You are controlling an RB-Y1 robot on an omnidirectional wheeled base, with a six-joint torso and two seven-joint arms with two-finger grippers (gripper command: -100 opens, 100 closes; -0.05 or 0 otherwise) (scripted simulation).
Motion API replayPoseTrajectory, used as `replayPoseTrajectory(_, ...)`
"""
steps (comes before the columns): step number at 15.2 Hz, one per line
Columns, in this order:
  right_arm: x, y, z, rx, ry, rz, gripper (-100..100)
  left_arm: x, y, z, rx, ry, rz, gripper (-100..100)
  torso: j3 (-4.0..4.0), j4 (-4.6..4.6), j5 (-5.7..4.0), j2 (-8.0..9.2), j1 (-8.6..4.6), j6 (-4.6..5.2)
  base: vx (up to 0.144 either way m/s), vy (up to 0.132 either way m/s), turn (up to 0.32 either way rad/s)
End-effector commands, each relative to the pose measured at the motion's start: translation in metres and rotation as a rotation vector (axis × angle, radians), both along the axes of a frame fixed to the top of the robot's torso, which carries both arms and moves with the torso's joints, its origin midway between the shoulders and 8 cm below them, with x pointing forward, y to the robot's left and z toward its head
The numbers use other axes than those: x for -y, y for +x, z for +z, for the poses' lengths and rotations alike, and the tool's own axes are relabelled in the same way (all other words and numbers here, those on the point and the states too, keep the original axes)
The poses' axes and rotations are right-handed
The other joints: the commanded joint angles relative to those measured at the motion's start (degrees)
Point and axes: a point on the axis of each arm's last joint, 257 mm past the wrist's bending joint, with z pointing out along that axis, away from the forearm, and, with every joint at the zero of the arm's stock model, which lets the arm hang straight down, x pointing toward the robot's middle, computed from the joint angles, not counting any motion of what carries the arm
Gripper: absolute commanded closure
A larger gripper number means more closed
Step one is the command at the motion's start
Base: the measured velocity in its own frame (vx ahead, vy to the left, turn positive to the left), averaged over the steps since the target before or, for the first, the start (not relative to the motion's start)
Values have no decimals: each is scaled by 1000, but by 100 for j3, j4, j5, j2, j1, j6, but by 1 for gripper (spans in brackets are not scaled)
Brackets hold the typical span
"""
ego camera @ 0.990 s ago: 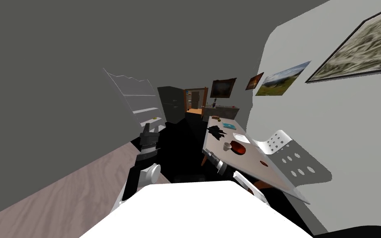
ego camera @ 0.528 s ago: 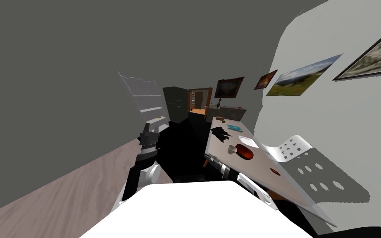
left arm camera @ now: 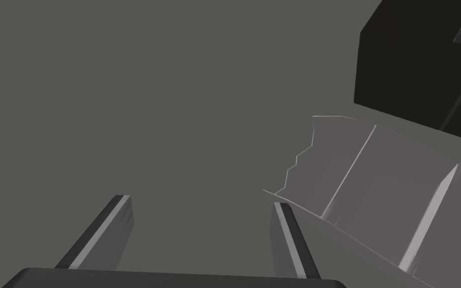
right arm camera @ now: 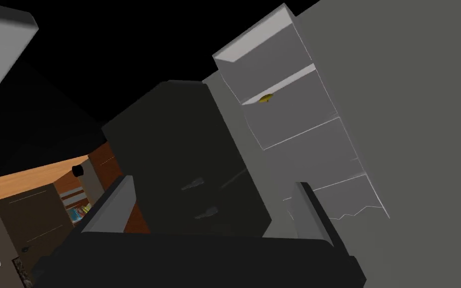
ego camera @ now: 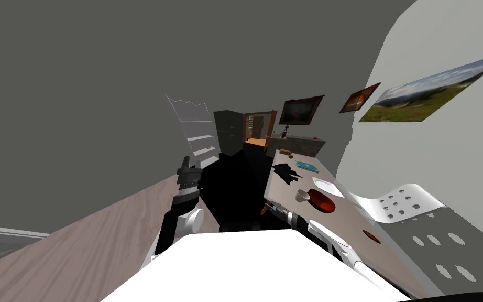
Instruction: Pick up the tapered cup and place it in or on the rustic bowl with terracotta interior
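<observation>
1. head view: the tapered cup stands upright on the worktop, just beside the rustic bowl with its red-brown inside. whether the two touch is too small to tell.
2. nothing lies in the bowl and the cup is not lifted, so neither the pick nor the placing is done.
3. the right gripper has its fingers spread apart with nothing between them. in the head view that arm sits low by the near end of the worktop, short of the cup, and its wrist camera faces a dark cabinet and a grey shelf unit.
4. the left gripper is held up over the floor, well apart from the worktop, with its fingers likewise apart and empty.
5. beyond the bowl lie a white plate, a black object and a teal book. a white chair with holes stands beside the worktop.
6. by my reckoning this is the approach stage. everything is left to do: bring the right hand to the cup, close on it, lift it, carry it the short way over the bowl and let go.
</observation>
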Motion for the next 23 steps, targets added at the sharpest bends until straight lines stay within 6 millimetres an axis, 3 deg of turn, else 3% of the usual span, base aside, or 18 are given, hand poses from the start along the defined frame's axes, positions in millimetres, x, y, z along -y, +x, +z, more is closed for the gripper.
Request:
replayPoseTrajectory(1,15,-7,-13,-23,-38,-3,-100,0,0,0,0,0,0,0,0,0,0,0,0,0,9,-11,79)
replayPoseTrajectory(4,62,-21,-36,-71,-182,38,-100,0,0,0,0,0,0,0,1,0,-1,1,-2,0,9,-18,204)
replayPoseTrajectory(6,74,-26,-44,-92,-200,21,-100,0,0,0,0,0,0,0,1,0,-1,2,-8,0,7,-27,148)
replayPoseTrajectory(9,127,-42,-58,-140,-339,50,-100,0,0,0,0,0,0,0,2,1,-2,3,-9,1,3,-32,195)
replayPoseTrajectory(12,139,-46,-63,-157,-356,36,-100,0,0,0,0,0,0,0,2,1,-3,4,-12,3,1,-36,95)
replayPoseTrajectory(13,164,-53,-66,-177,-419,50,-100,0,0,0,0,0,0,0,2,1,-3,4,-8,4,2,-26,153)
replayPoseTrajectory(15,172,-56,-68,-189,-429,41,-100,0,0,0,0,0,0,0,3,1,-2,4,-9,0,-5,-35,133)
replayPoseTrajectory(16,198,-63,-69,-210,-490,51,-100,0,0,0,0,0,0,0,3,2,-3,6,-9,3,-7,-41,171)
replayPoseTrajectory(18,204,-66,-71,-220,-499,43,-100,0,0,0,0,0,0,0,4,2,-3,6,-14,0,-4,-50,124)
replayPoseTrajectory(19,227,-72,-69,-237,-552,54,-100,0,0,0,0,0,0,0,4,2,-4,6,-14,4,-9,-54,176)
replayPoseTrajectory(20,235,-77,-71,-249,-564,43,-100,0,0,0,0,0,0,0,3,2,-4,5,-17,-2,-9,-59,177)
replayPoseTrajectory(21,262,-85,-69,-274,-620,46,-100,0,0,0,0,0,0,0,4,2,-4,6,-18,1,-14,-74,172)
replayPoseTrajectory(22,265,-87,-70,-278,-624,42,-100,0,0,0,0,0,0,0,5,2,-3,8,-24,2,-20,-83,151)
replayPoseTrajectory(23,289,-96,-67,-303,-675,44,-100,0,0,0,0,0,0,0,6,3,-6,11,-27,3,-20,-89,207)
